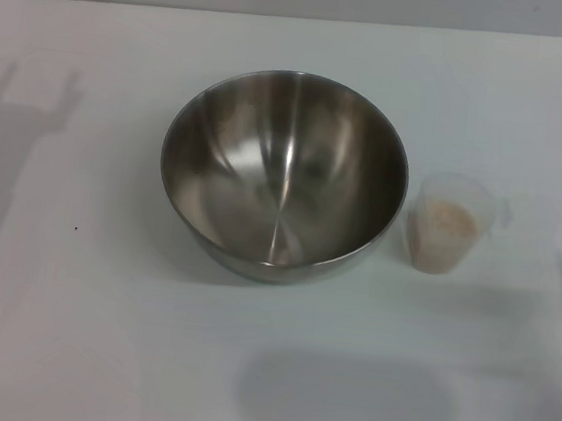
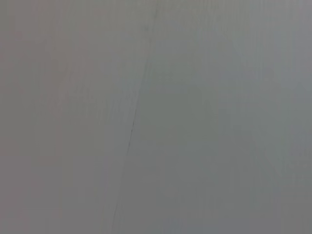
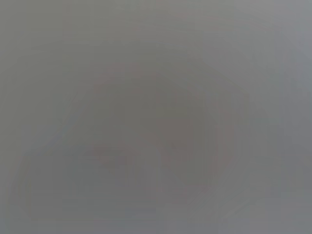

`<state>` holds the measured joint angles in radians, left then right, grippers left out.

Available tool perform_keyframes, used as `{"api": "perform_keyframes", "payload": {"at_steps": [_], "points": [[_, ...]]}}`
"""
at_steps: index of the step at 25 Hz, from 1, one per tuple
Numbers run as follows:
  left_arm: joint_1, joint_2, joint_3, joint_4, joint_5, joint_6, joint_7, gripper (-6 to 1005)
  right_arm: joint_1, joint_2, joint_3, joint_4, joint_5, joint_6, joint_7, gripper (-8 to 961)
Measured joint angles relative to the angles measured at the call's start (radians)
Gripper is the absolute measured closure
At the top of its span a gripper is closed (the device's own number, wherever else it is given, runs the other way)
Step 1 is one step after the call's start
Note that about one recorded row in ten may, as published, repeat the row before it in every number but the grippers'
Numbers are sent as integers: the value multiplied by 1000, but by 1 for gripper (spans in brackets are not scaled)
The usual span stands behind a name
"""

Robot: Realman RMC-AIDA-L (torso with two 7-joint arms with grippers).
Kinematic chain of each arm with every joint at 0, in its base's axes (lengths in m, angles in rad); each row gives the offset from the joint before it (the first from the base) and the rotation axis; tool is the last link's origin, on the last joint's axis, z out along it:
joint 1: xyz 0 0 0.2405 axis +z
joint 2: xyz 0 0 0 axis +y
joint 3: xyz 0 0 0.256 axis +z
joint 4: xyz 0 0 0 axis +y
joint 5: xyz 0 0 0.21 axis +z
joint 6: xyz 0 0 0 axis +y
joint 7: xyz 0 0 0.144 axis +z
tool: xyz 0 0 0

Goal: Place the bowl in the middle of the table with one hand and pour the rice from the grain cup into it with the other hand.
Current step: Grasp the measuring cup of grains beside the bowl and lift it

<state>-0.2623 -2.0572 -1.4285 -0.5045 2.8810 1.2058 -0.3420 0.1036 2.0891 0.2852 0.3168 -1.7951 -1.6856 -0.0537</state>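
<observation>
Large round stainless-steel bowl [image 1: 283,176] mid plain white worktop [image 1: 67,329], small translucent plastic cup [image 1: 447,224] of pale beige rice [image 1: 445,222] just beside, both sets of jaws out of view.

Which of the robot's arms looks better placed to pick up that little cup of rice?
Probably the right. The grain cup stands upright on the robot's right, just beside the bowl, with rice inside. Neither end effector is in view, so this rests on layout alone.

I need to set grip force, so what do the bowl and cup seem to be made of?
Bowl: likely stainless steel, with a shiny brushed inside that shows streaky reflections. Cup: probably thin translucent plastic, since the pale rice shows through its cloudy wall. Neither gripper is in view.
</observation>
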Motion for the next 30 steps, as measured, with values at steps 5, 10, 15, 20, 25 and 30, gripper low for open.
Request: {"api": "perform_keyframes", "payload": {"at_steps": [5,10,15,20,25,30], "points": [[0,0,-1,0,0,0,3,138,-21,0,-31,7,0,21,0,325],[-5,0,-1,0,0,0,24,138,-37,-2,-62,3,-3,46,1,326],[-11,-1,-1,0,0,-5,26,138,-32,-4,-100,1,-4,89,4,326],[-12,-1,-1,0,0,-6,26,138,-21,-3,-111,1,-4,129,1,325],[-12,-1,-1,1,0,-6,26,138,-3,-3,-113,2,-4,173,1,326],[-13,-1,-2,8,0,-2,26,138,13,-2,-113,6,-4,207,0,326]]}}
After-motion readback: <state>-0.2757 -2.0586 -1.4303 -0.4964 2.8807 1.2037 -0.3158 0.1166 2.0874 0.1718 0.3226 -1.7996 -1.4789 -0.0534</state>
